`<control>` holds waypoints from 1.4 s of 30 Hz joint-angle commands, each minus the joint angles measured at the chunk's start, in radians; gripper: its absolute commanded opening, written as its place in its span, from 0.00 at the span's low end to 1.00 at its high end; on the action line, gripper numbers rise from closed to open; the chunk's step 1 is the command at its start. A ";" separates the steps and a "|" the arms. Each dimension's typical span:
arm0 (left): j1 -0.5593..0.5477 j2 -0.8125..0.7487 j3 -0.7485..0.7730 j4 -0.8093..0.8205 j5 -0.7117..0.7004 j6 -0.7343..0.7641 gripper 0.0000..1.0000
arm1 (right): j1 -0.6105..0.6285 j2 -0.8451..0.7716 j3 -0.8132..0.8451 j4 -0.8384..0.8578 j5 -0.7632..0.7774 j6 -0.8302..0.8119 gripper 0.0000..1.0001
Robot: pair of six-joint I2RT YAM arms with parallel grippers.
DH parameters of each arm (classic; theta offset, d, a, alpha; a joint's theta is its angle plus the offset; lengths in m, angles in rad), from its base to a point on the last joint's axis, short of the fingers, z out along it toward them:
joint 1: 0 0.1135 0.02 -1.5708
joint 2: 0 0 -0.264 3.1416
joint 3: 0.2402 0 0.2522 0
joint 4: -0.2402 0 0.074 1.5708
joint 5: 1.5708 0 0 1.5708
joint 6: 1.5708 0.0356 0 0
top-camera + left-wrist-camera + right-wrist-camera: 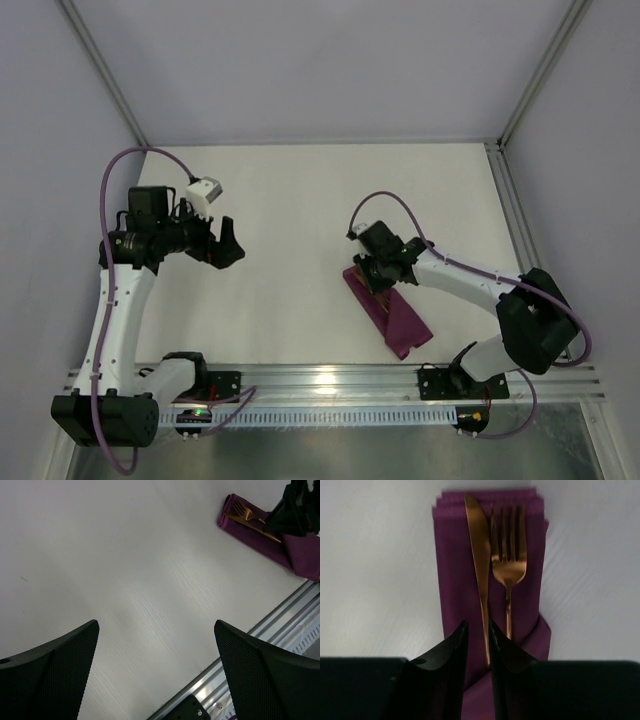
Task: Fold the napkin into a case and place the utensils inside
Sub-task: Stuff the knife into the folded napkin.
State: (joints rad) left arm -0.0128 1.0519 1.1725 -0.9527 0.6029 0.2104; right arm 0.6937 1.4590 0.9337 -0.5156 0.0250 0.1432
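Observation:
The plum-purple napkin is folded into a narrow case [398, 318] that lies slanted on the table right of centre. In the right wrist view the case [455, 580] carries a copper knife [479, 555] and a four-tined fork [508, 555] side by side, with their handles under a diagonal fold. My right gripper [478, 626] hovers over the knife handle. Its jaws are a narrow gap apart, wider than the handle. In the top view the right gripper [375, 272] covers the case's far end. My left gripper [228, 245] is wide open and empty, far left of the case.
The left wrist view shows the left gripper [156, 625] over bare white table, with the case [260, 542], fork [244, 509] and knife [252, 526] far off at the upper right. An aluminium rail [330, 380] runs along the near edge. White walls enclose the table.

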 commanded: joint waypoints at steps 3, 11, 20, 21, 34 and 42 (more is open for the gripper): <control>0.002 -0.004 -0.007 0.022 0.018 0.014 0.99 | 0.020 -0.054 -0.095 -0.018 0.029 0.085 0.27; 0.002 -0.009 -0.010 0.020 0.018 0.017 0.99 | 0.021 -0.009 -0.081 0.015 0.049 0.046 0.27; 0.002 -0.004 -0.007 0.017 0.020 0.015 0.99 | 0.023 0.057 -0.095 0.040 0.035 0.047 0.20; 0.002 -0.003 -0.007 0.017 0.020 0.015 0.99 | 0.021 0.049 -0.102 0.037 0.035 0.052 0.18; 0.002 0.003 -0.002 0.020 0.018 0.014 0.99 | 0.058 -0.051 -0.156 0.025 0.067 0.151 0.13; 0.002 0.005 0.003 0.017 -0.009 0.021 0.99 | 0.035 -0.084 -0.023 -0.029 0.095 0.084 0.68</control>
State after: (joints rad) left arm -0.0128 1.0523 1.1645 -0.9527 0.6018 0.2180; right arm 0.7414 1.4311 0.8055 -0.5350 0.0914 0.2604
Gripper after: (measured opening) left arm 0.991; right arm 0.628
